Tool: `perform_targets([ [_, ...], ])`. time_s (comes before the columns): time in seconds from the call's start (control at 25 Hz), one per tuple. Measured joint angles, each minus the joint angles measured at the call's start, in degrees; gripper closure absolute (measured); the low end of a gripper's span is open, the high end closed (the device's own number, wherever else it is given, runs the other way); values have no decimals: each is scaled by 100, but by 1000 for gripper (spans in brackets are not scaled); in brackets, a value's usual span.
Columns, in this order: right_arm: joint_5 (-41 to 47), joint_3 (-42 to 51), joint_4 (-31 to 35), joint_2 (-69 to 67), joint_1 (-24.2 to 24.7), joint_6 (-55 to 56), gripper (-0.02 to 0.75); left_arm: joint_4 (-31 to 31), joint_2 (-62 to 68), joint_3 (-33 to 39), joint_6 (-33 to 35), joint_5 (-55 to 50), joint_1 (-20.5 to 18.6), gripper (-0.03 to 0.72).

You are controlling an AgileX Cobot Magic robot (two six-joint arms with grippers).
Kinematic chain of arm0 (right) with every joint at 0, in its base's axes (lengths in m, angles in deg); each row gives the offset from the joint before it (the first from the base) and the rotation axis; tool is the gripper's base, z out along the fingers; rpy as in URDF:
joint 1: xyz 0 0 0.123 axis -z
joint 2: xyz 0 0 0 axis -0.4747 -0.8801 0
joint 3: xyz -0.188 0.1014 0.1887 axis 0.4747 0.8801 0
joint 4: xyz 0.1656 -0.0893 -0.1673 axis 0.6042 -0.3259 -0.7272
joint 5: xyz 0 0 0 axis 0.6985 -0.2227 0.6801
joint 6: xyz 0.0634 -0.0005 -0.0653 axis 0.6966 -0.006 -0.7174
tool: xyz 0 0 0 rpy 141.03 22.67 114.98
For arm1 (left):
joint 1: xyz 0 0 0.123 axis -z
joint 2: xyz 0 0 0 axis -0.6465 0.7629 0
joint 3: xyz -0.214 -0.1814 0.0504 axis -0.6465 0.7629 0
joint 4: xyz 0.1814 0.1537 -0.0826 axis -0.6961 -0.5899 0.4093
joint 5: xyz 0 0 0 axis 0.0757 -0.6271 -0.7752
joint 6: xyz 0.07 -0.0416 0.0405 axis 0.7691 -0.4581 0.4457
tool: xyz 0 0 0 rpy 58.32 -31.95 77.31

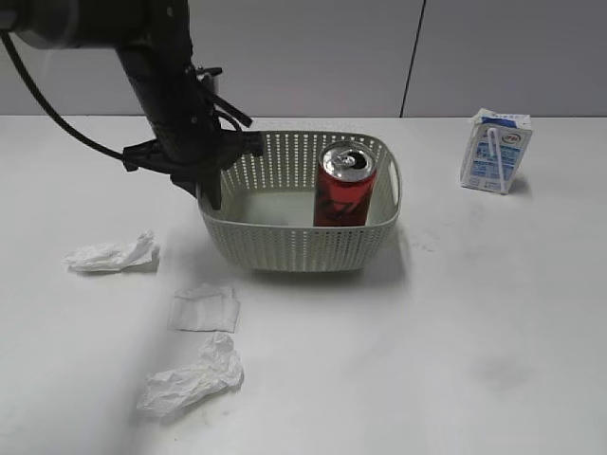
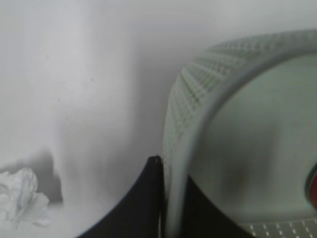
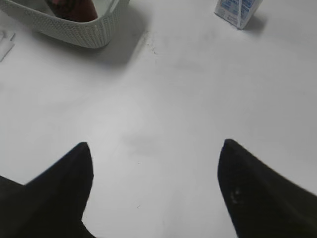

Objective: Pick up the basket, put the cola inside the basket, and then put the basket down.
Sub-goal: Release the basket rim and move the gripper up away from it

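Your basket [image 1: 302, 242] rests on the white bench [image 1: 455, 322], with the cola [image 1: 345, 185] standing upright inside it against the right-hand wall, silver top and pull tab uppermost. Your left gripper [image 1: 212, 182] straddles the basket's left rim, its fingers [image 2: 148, 198] clamped together on that wall, one inside and one outside. Your right gripper [image 3: 154, 173] hangs over bare bench with its fingers spread wide, holding nothing. Three crumpled tissues [image 1: 190, 379] lie left and in front of the basket; a white-and-blue carton [image 1: 495, 150] stands well apart at right.
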Motion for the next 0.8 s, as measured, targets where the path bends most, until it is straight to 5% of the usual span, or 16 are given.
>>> perform_targets([
  [0.28,-487,1848,7,2416,0,2,143,7,229,0,4,98,0,691],
  [0.44,-528,2081,11,3481,0,14,150,40,234,0,4,266,0,638],
  [0.8,39,2216,11,4475,0,127,181,224,206,-5,204,290,-26,115],
])
